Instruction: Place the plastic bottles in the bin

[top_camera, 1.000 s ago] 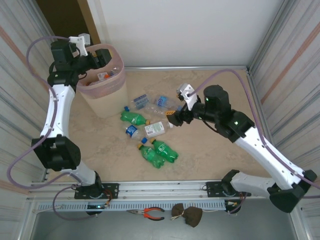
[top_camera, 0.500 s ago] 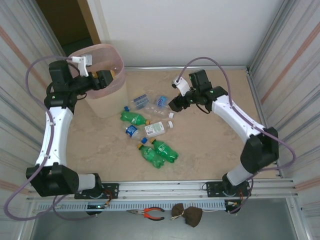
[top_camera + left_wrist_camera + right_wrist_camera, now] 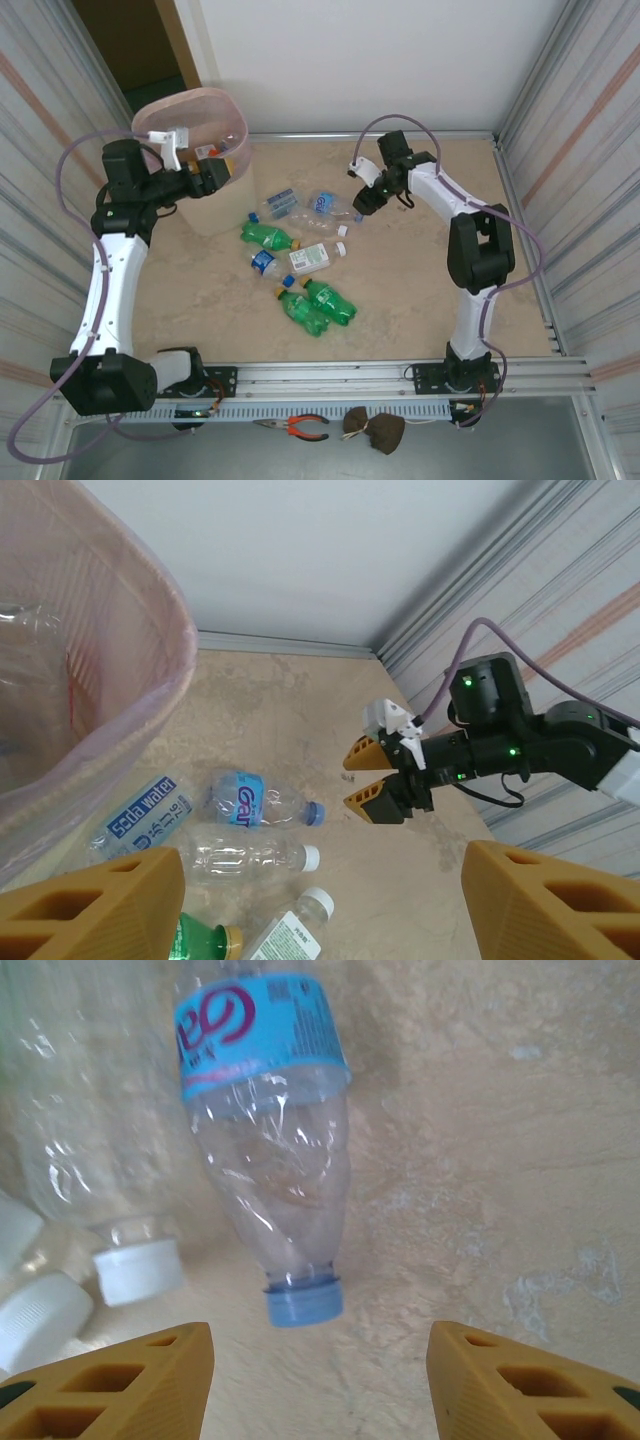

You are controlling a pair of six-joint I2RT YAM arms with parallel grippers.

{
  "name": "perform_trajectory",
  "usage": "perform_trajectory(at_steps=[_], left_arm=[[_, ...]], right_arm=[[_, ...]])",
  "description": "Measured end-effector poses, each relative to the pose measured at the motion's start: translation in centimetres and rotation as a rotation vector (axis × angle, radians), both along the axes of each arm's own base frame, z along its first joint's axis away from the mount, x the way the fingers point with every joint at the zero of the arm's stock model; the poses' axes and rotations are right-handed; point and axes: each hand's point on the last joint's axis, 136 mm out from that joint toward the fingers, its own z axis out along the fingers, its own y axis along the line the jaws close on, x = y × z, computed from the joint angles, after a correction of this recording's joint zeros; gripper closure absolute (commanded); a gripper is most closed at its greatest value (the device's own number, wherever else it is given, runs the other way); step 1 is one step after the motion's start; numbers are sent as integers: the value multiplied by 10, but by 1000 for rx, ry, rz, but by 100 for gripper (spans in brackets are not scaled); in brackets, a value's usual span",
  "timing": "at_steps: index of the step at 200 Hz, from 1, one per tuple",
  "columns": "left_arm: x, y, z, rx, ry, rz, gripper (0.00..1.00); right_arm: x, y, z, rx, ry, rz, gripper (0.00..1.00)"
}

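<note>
Clear blue-labelled water bottle [image 3: 268, 1150] lies right of the bin [image 3: 212, 205]. The right gripper [image 3: 320, 1365] has swung to its cap, jaws narrowing but gripping nothing yet. Spread and empty, the left gripper [image 3: 222, 170] has backed off the rim.

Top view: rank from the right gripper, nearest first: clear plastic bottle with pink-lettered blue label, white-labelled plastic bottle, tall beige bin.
1. Clear plastic bottle with pink-lettered blue label, beside the right gripper.
2. White-labelled plastic bottle, mid-table.
3. Tall beige bin, far left.

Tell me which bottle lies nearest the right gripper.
The clear water bottle with the blue label and blue cap. Its cap points at the right gripper, whereas the clear bottle beside it has a white cap.
</note>
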Motion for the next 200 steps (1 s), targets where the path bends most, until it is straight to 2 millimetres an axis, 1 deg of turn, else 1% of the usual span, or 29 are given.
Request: perform_trajectory(at_steps=[29, 66, 123, 145, 169, 200], left_arm=[[0, 0, -4, -1, 11, 0, 28], [0, -3, -15, -6, 35, -6, 28], [0, -3, -14, -7, 29, -6, 28], [0, -3, -16, -7, 35, -6, 28], [0, -3, -21, -10, 49, -5, 28], [0, -4, -20, -20, 54, -3, 29]], right_arm=[[2, -1, -19, -41, 22, 66, 42], [11, 7, -37, -47, 35, 141, 41], [10, 14, -64, -46, 96, 216, 42], [6, 13, -74, -54, 121, 234, 44], [3, 12, -82, -63, 140, 250, 49], [0, 11, -85, -70, 150, 259, 57]])
